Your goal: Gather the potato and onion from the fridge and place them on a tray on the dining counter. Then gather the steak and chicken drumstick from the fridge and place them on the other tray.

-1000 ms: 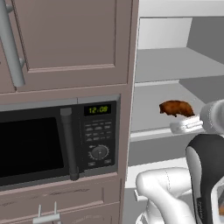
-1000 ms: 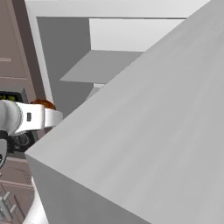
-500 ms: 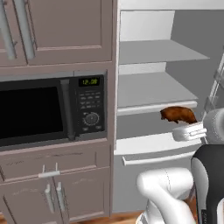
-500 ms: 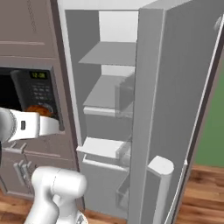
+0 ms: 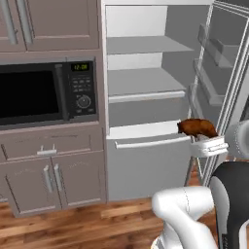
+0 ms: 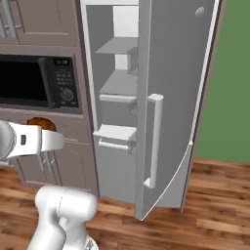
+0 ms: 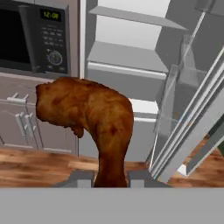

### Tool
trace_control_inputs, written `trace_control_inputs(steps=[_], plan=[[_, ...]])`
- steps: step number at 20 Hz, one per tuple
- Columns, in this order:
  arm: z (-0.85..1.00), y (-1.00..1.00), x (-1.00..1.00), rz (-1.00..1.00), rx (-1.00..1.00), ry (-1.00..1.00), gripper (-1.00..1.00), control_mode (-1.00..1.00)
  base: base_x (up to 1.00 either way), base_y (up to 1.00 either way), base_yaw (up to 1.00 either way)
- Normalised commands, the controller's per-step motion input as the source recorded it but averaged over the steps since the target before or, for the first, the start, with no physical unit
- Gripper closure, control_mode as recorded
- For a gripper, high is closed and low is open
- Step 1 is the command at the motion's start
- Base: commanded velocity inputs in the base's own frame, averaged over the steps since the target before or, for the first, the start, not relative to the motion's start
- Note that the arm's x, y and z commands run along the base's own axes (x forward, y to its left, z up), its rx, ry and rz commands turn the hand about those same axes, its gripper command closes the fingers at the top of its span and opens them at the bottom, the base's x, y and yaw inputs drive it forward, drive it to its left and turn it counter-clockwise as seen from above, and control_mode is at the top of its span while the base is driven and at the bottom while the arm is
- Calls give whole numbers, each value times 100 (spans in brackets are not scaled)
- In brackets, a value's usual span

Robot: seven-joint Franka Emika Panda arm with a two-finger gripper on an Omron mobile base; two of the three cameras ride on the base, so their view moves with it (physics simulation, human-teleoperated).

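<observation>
My gripper (image 7: 110,179) is shut on the narrow end of the chicken drumstick (image 7: 92,118), an orange-brown piece that is plump at its far end. In the left base view the chicken drumstick (image 5: 197,127) sits above the gripper (image 5: 208,145), in front of the open fridge (image 5: 146,102) and level with its lower shelf. From the right base view the chicken drumstick (image 6: 41,123) and gripper (image 6: 49,140) are well left of the fridge (image 6: 117,88). The fridge shelves (image 7: 127,57) that I can see are bare.
The fridge door (image 6: 171,97) stands swung open to the right, with its bins (image 5: 216,73) facing inward. A black microwave (image 5: 44,95) sits in brown cabinets left of the fridge. Wooden floor (image 6: 210,205) spreads below, and a green wall (image 6: 234,83) is at far right.
Both base views have pulled back from the fridge and turned, so more of the microwave, the fridge and the floor now shows. The drumstick stays in the shut gripper.
</observation>
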Motion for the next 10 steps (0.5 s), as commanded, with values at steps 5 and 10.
trace_control_inputs(steps=[5,10], plan=[[0,0,0,0,0,0,100,100,-100,-74,1],[0,0,0,0,0,0,100,100,-100,-66,28]])
